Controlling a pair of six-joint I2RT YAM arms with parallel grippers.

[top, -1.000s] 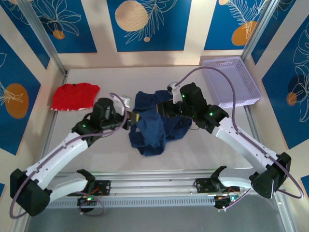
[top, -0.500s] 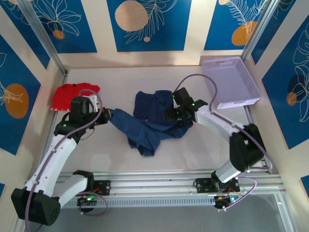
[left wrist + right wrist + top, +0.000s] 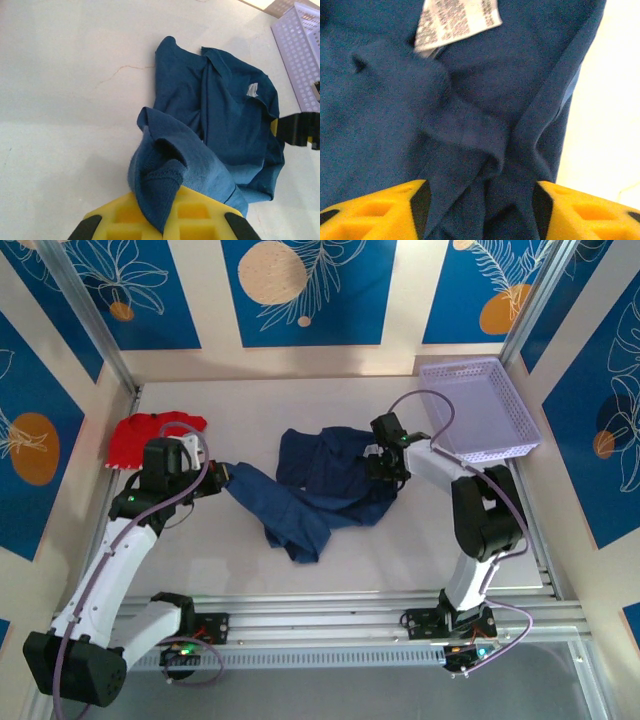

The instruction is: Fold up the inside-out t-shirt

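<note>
Navy t-shirt [image 3: 320, 485] is seen crumpled at mid desk [image 3: 400, 550], lying left-to-right btwn the two grippers, w/ one tongue of cloth trailing toward the near side.

L gripper [image 3: 226, 477] is placed at the shirt's left end and is pressed together on a pulled-out corner. A band of cloth is drawn from it toward the main heap. In left wrist view the yellow fingers [image 3: 210, 227] are shown clamped on a bunched hem, w/ the rest of the shirt spread out beyond them on the desk. A small white label [image 3: 252, 90] is seen on the far part of the cloth.

R gripper [image 3: 386, 468] is set low at the shirt's right edge, on the cloth. In right wrist view its yellow fingers [image 3: 375, 210] are spread apart w/ a folded ridge of fabric lying btwn them; no pinch is seen. The white label is shown just beyond the fingers, and bare desk is visible right of the shirt's edge.

Red garment [image 3: 152, 437] is laid at the far left of the desk, just beyond the L arm's wrist, apart from the shirt. Lavender basket [image 3: 480, 410] is placed at the far right corner, near the R arm but clear of the shirt.
</note>
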